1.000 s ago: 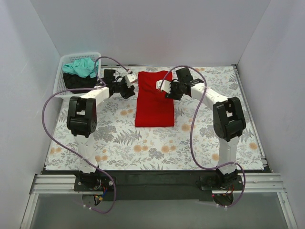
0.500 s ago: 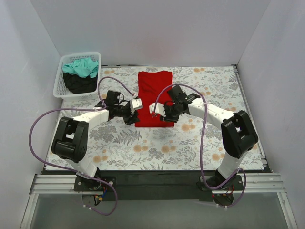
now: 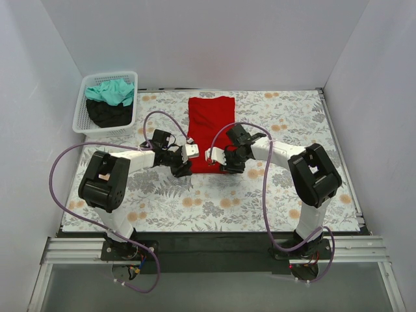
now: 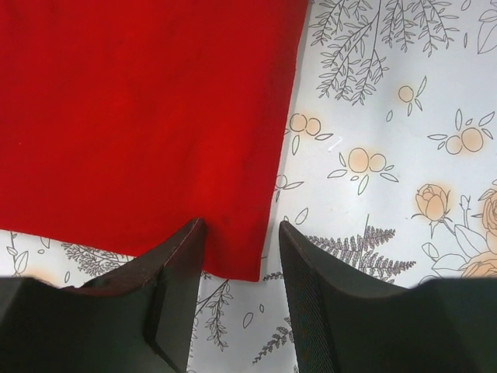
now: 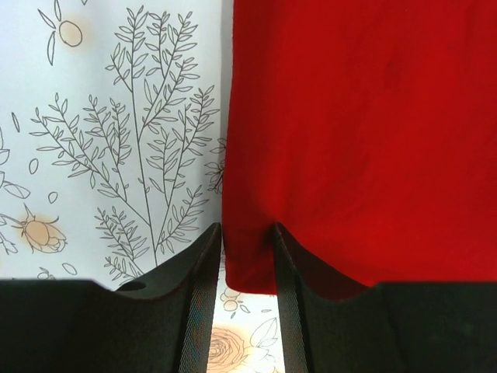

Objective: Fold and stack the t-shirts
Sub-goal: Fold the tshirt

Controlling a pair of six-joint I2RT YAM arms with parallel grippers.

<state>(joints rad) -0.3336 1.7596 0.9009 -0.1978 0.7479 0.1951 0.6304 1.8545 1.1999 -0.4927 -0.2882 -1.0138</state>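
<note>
The red t-shirt (image 3: 209, 123) lies flat on the table as a long strip folded lengthwise. My left gripper (image 3: 183, 167) is at its near left corner. In the left wrist view the gripper (image 4: 239, 252) is open, its jaws on either side of the shirt's (image 4: 140, 116) corner edge. My right gripper (image 3: 229, 166) is at the near right corner. In the right wrist view the gripper (image 5: 241, 249) is open with a narrow gap, and the shirt's (image 5: 365, 116) corner lies between the jaws. A teal tee (image 3: 110, 92) and a black tee (image 3: 109, 114) lie in the basket.
The white mesh basket (image 3: 80, 112) stands at the far left corner. A floral-print cloth (image 3: 279, 188) covers the table. White walls close in the left, back and right sides. Purple cables loop beside both arms.
Both grippers have moved from the shirt's middle down along its sides to its near corners and lowered onto the cloth. The red shirt has not moved.
</note>
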